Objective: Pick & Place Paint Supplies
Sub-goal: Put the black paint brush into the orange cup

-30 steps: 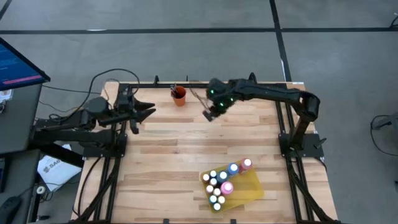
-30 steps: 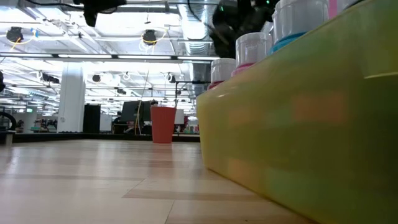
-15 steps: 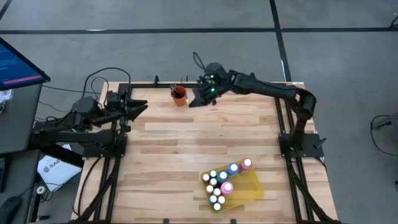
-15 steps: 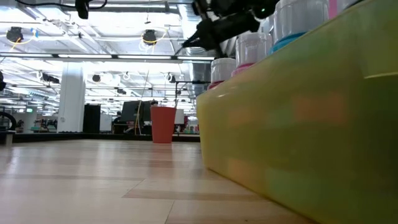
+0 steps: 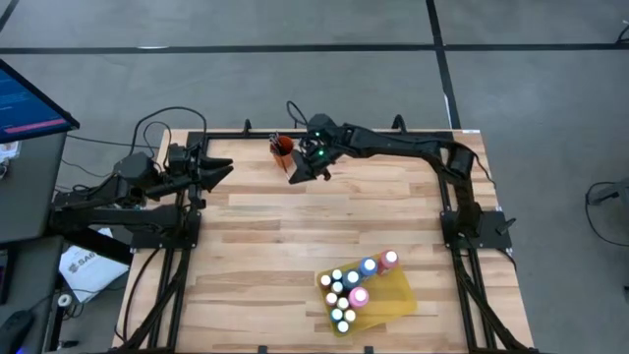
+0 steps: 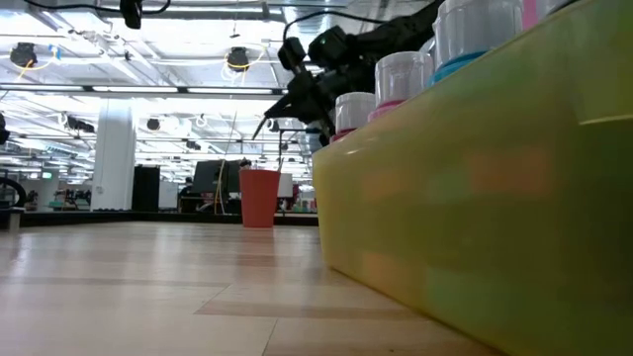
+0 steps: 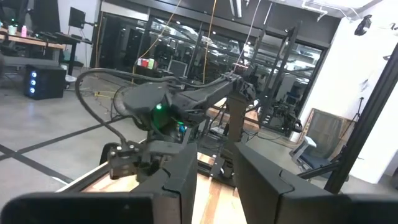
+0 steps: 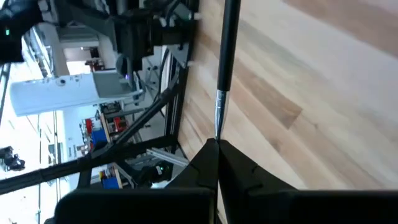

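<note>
My right gripper (image 5: 298,175) hangs over the far middle of the table, just near and right of the small orange cup (image 5: 283,150), and is shut on a thin dark paintbrush (image 8: 227,43). In the low view the brush (image 6: 265,127) slants down from the gripper (image 6: 297,99) toward the cup (image 6: 259,198). Several white-capped paint bottles (image 5: 349,290) stand in the yellow tray (image 5: 398,297) at the near right. My left gripper (image 5: 221,167) waits at the table's far left, open, with nothing between its fingers (image 7: 180,174). My right gripper pinches the paintbrush between its two fingertips, right behind the silver ferrule (image 8: 218,112); the end beyond it is hidden between the fingers. The dark handle runs straight on past the fingertips, in line with them. The fingers slant down from the table's right. The brush is clear of the table.
The orange cup stands on the table's far part with dark thin things sticking out of it (image 5: 275,141). In the low view the yellow tray's wall (image 6: 475,198) fills the right side. Bare wood (image 5: 265,246) lies between cup and tray. A monitor (image 5: 29,98) stands off the table's left.
My right gripper, still shut on the paintbrush, has gone toward the table's left, close to the orange cup. Its wrist has rolled and tipped, so the brush now slants down toward the cup.
</note>
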You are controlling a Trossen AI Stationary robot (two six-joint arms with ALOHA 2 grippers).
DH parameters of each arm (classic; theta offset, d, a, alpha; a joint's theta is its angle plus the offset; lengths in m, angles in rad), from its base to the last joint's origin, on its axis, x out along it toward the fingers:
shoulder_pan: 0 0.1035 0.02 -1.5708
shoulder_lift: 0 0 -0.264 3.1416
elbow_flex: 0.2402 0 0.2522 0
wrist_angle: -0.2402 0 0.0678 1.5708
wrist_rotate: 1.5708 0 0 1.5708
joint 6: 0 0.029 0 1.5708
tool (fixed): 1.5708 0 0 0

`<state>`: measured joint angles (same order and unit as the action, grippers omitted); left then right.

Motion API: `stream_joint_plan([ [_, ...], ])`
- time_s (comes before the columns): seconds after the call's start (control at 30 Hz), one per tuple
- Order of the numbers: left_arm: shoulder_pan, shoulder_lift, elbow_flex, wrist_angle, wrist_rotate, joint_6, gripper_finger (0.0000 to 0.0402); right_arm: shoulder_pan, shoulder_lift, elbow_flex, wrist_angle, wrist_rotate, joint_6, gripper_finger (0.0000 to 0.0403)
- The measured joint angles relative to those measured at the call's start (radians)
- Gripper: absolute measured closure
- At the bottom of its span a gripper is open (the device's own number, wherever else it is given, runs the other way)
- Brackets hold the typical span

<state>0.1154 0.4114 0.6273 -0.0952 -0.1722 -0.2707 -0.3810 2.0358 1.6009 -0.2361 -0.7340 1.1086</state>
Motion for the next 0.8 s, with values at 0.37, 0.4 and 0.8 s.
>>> stream_joint_plan([
  [0.37, 0.000, 0.000, 0.000, 0.000, 0.003, 0.002, 0.0308, -0.054, 0.008, 0.000, -0.015, -0.004, 0.019, 0.0403],
  [0.4, 0.000, 0.000, 0.000, 0.000, 0.003, 0.002, 0.0308, -0.058, 0.023, 0.003, -0.006, -0.003, 0.025, 0.0403],
  [0.8, 0.000, 0.002, 0.000, 0.000, 0.002, 0.004, 0.0308, -0.048, 0.063, 0.001, 0.057, -0.027, 0.080, 0.0403],
])
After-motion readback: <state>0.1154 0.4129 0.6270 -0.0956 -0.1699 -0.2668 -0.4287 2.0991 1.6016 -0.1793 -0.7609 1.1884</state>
